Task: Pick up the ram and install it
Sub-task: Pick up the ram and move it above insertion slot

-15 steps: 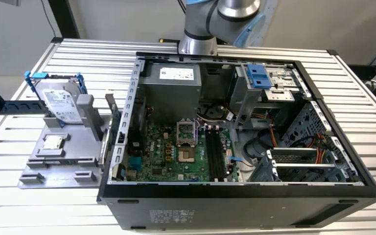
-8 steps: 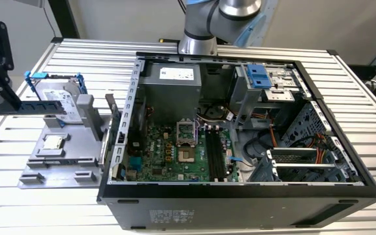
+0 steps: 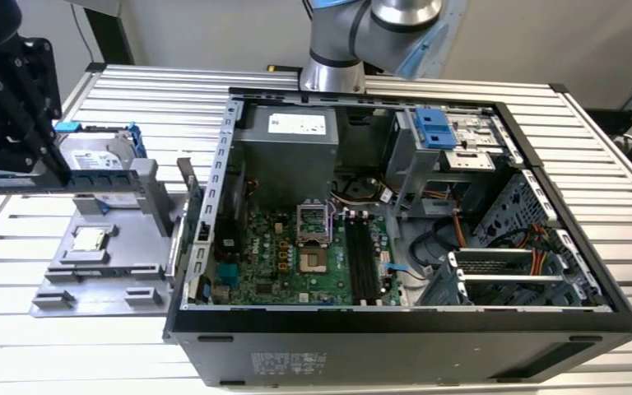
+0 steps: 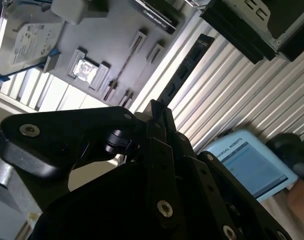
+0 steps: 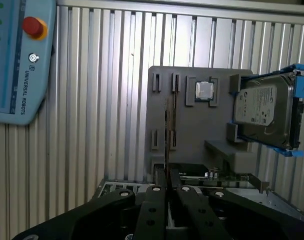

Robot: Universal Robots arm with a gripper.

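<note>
The ram (image 5: 167, 131) shows edge-on as a thin strip between the black fingers (image 5: 155, 196) in the first wrist view. My gripper (image 5: 167, 172) is shut on it, up above the grey holder block (image 5: 192, 135). In the exterior view the gripper (image 3: 53, 164) hangs at that view's far left, over the block (image 3: 113, 263), and the ram (image 3: 3, 181) sticks out from it as a bluish strip. The open computer case (image 3: 404, 325) lies at that view's right, with the green motherboard (image 3: 294, 263) and its long dark memory slots (image 3: 362, 259) facing up.
On the holder block sit a square silver processor chip (image 5: 204, 90) and a silver hard drive in a blue bracket (image 5: 264, 112). A light-blue teach pendant (image 5: 16, 60) lies on the ribbed metal table (image 5: 106, 100). The arm's base (image 3: 332, 74) stands behind the case.
</note>
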